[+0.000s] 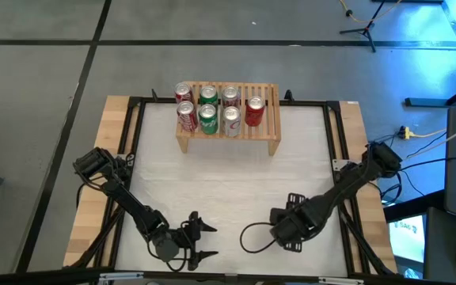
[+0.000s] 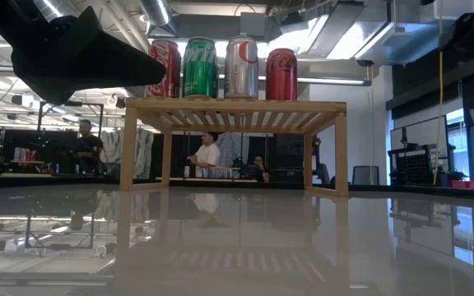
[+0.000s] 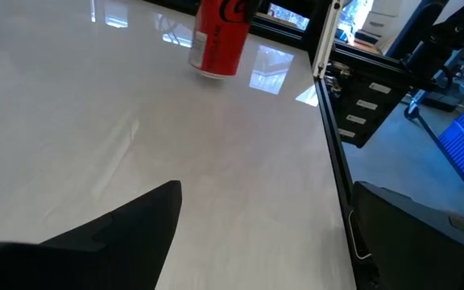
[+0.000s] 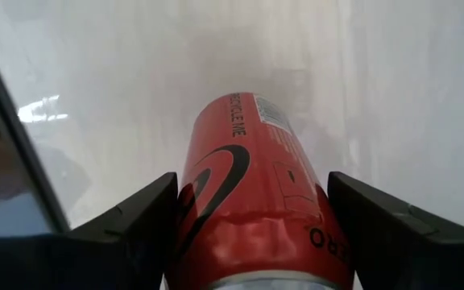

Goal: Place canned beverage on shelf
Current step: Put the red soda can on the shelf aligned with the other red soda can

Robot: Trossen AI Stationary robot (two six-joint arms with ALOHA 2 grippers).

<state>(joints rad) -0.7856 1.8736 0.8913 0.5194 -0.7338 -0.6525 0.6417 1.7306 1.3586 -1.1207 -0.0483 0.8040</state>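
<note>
Crowding shelf [image 1: 272, 119]: cans [image 1: 207, 119] (right gripper [image 4: 252, 185] clasps can [image 4: 256, 238]).

White table [image 1: 228, 178] bearing wooden shelf [image 1: 271, 127] (seven cans [image 1: 208, 119] on top)

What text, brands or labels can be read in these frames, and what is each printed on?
"RO": on the red can between the right gripper fingers, near its top; probably the end of a longer word.
"...CLE ME": small print up the same can's side, partly legible.
White script on the red can at the left end of the shelf: too blurred to read.
Green can, silver can: logos unreadable.
Monitor text: too small.
</note>
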